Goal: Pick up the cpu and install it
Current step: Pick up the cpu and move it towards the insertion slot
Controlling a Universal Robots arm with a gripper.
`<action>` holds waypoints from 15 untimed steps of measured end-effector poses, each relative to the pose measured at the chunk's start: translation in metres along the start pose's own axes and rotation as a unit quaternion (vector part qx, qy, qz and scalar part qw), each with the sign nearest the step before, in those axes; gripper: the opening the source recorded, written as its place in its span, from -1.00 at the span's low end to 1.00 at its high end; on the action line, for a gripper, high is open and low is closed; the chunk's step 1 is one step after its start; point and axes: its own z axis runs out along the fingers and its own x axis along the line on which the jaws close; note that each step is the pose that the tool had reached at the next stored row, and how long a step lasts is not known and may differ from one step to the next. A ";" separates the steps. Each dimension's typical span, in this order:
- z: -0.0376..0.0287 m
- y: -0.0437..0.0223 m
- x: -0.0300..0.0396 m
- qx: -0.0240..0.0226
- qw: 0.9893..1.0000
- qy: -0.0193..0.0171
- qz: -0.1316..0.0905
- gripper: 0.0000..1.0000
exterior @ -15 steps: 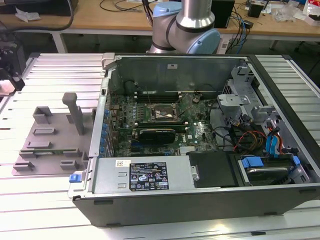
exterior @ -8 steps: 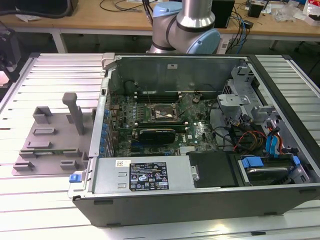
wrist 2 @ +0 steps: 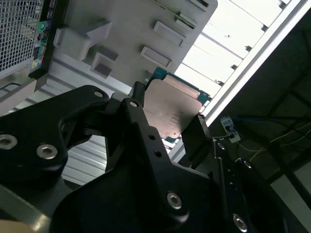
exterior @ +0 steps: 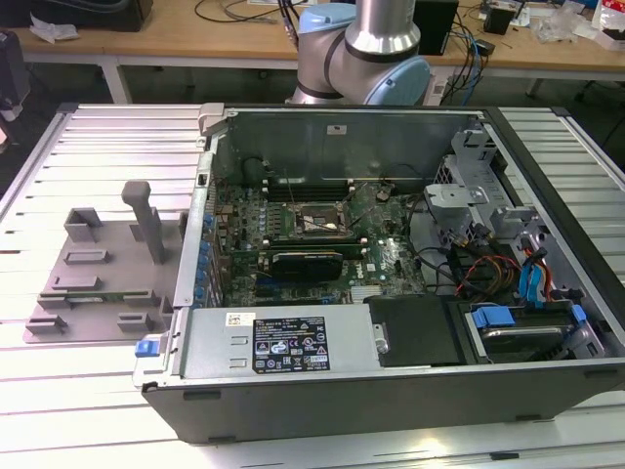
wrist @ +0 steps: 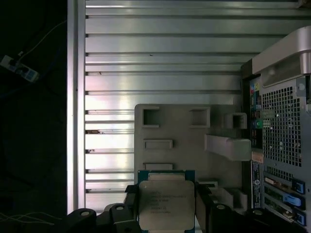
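The cpu point(wrist: 166, 204), a flat square chip with a silver-grey metal top and a thin green edge, sits between my gripper's point(wrist: 166, 209) two black fingers point(wrist: 130, 206). In the second wrist view the same cpu point(wrist 2: 172, 109) is clamped by its edges in my gripper point(wrist 2: 170, 121). I hold it well above the grey fixture plate point(wrist: 184, 136), close to the plate's edge. In the exterior view the open computer case point(exterior: 391, 381) lies on the slatted table, and the black socket frame point(exterior: 311, 223) shows on its motherboard.
The grey fixture plate point(exterior: 98, 274) with raised holders and an upright post point(exterior: 148, 220) lies at the exterior view's left of the case. The arm's base point(exterior: 361, 49) stands behind the case. Drive cages and cables point(exterior: 498, 264) crowd the case's right side. The table edge point(wrist: 73, 107) borders dark floor.
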 end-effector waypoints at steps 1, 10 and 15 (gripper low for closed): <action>0.0002 0.0000 -0.0018 0.000 1.000 0.000 0.000 0.09; 0.0004 0.0001 -0.0111 0.000 1.000 0.000 0.000 0.09; 0.0004 0.0001 -0.0122 0.000 1.000 0.000 0.000 0.09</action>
